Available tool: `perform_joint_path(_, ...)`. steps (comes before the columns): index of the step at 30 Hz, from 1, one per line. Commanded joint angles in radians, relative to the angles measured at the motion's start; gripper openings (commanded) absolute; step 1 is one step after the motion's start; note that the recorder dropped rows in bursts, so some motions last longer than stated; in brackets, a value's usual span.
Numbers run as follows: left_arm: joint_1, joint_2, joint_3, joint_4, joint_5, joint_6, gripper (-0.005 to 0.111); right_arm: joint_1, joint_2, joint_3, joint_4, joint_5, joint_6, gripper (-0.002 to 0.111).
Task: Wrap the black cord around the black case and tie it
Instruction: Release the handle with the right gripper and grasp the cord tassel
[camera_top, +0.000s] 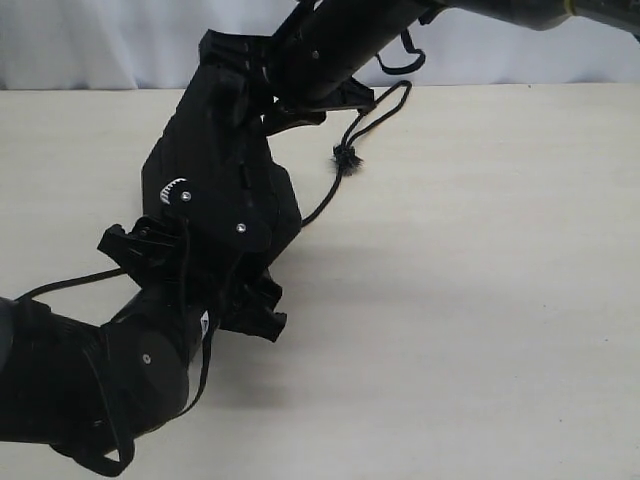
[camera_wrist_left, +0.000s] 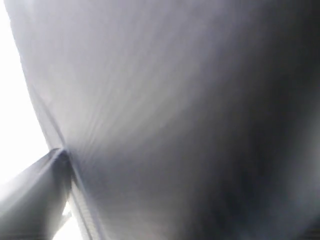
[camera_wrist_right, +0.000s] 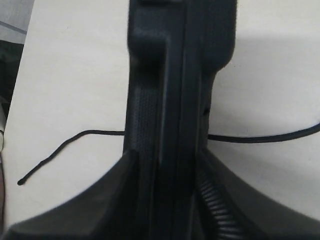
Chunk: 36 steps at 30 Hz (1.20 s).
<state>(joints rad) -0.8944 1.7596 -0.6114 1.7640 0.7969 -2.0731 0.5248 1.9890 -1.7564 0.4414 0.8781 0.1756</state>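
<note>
The pale surface (camera_top: 480, 300) carries little but the black case (camera_top: 215, 170), propped up at a tilt left of centre between both arms. The right claw (camera_wrist_right: 167, 200) is clamped on the case's far edge. The left claw (camera_top: 205, 250) presses at its near end, and it is wide apart. The black cord (camera_top: 325, 200) passes under the case. Its tuft (camera_top: 345, 157) lies just right of it. The likely risks are the case twisting out of that edge grip, or the cord snagging the right arm.
</note>
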Motion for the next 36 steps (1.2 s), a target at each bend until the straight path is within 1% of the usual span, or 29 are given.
perform_joint_path(1,0.011,-0.003,-0.001,-0.020,-0.029,-0.021,0.000,-0.004,-0.027,-0.005,-0.066,0.077,-0.006,0.064)
perform_joint_path(2,0.011,-0.003,-0.001,-0.020,-0.029,-0.021,0.000,-0.007,-0.055,-0.005,-0.150,0.097,-0.006,0.067)
perform_joint_path(4,0.011,-0.003,-0.001,-0.020,-0.029,-0.021,0.000,-0.040,-0.131,-0.005,-0.258,0.130,-0.006,0.067)
perform_joint_path(8,0.009,-0.003,-0.001,-0.020,-0.031,-0.021,0.000,-0.145,-0.175,-0.003,-0.342,0.200,-0.006,0.067)
perform_joint_path(9,0.009,-0.003,0.001,-0.020,-0.042,-0.021,0.000,-0.164,-0.165,0.014,-0.357,0.186,-0.006,0.067)
perform_joint_path(11,0.009,-0.003,0.017,-0.020,-0.044,-0.021,0.000,-0.199,-0.136,0.054,-0.360,0.100,-0.003,0.066)
perform_joint_path(12,0.009,-0.003,0.028,-0.020,-0.044,-0.021,0.000,-0.210,-0.118,0.069,-0.360,0.061,0.004,0.063)
perform_joint_path(14,0.009,-0.003,0.040,-0.020,-0.067,-0.021,0.000,-0.231,-0.046,0.075,-0.353,-0.007,0.024,0.055)
perform_joint_path(16,0.009,-0.010,0.040,-0.020,-0.104,-0.021,0.000,-0.232,0.044,0.023,-0.398,-0.033,0.024,0.055)
perform_joint_path(18,0.009,-0.040,0.040,-0.020,-0.133,-0.021,0.000,-0.232,0.149,-0.077,-0.435,-0.018,0.024,0.055)
perform_joint_path(21,0.009,-0.105,0.040,-0.020,-0.197,-0.013,0.000,-0.232,0.288,-0.225,-0.435,-0.014,0.024,0.055)
perform_joint_path(23,0.009,-0.138,0.042,-0.028,-0.228,0.030,0.000,-0.232,0.367,-0.303,-0.427,-0.014,0.024,0.055)
perform_joint_path(26,0.009,-0.172,0.073,-0.030,-0.229,0.033,0.000,-0.232,0.449,-0.392,-0.424,-0.017,0.024,0.055)
perform_joint_path(29,0.009,-0.173,0.080,-0.026,-0.234,0.031,0.000,-0.234,0.505,-0.424,-0.431,-0.018,0.056,0.055)
perform_joint_path(36,0.009,-0.172,0.080,-0.024,-0.255,0.031,0.000,-0.231,0.564,-0.424,-0.431,-0.097,0.118,0.054)
